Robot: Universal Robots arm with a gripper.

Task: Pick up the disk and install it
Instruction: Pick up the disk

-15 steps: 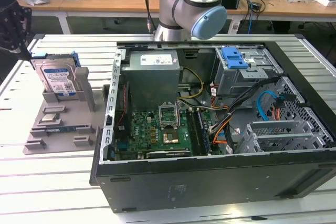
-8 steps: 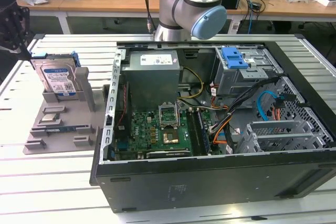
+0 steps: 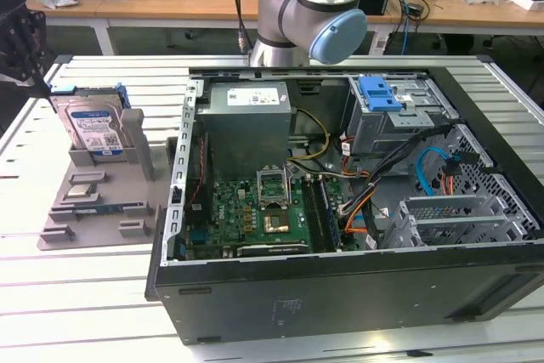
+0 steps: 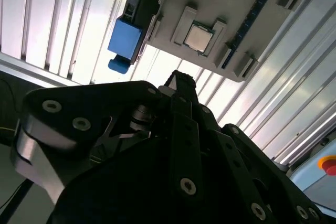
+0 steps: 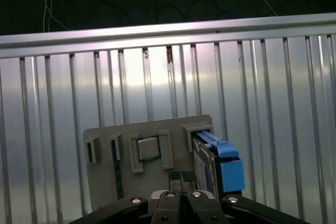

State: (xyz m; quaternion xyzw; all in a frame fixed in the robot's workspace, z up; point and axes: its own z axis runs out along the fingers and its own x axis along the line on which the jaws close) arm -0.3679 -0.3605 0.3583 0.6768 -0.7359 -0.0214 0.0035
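Note:
The disk [image 3: 93, 129] stands on edge in a slot of the grey holder [image 3: 127, 197] at the exterior view's left. Its blue-and-white label faces the camera and blue rails run along its sides. My black gripper [image 3: 36, 81] hangs just above and to the exterior view's left of it, not touching. In both wrist views the two fingertips [image 5: 181, 179] [image 4: 181, 85] are pressed together with nothing between them. The disk's blue rail [image 5: 231, 174] [image 4: 125, 39] shows beside the fingers, with the holder [image 5: 105, 182] [image 4: 236, 9] beyond them.
The open computer case [image 3: 280, 299] lies at the centre and right, with a motherboard [image 3: 255, 210], a grey power supply box [image 3: 246, 121] and a drive bay with a blue bracket [image 3: 378, 93]. A small chip [image 5: 147, 148] sits in the holder. The table [image 3: 85, 303] is ribbed aluminium.

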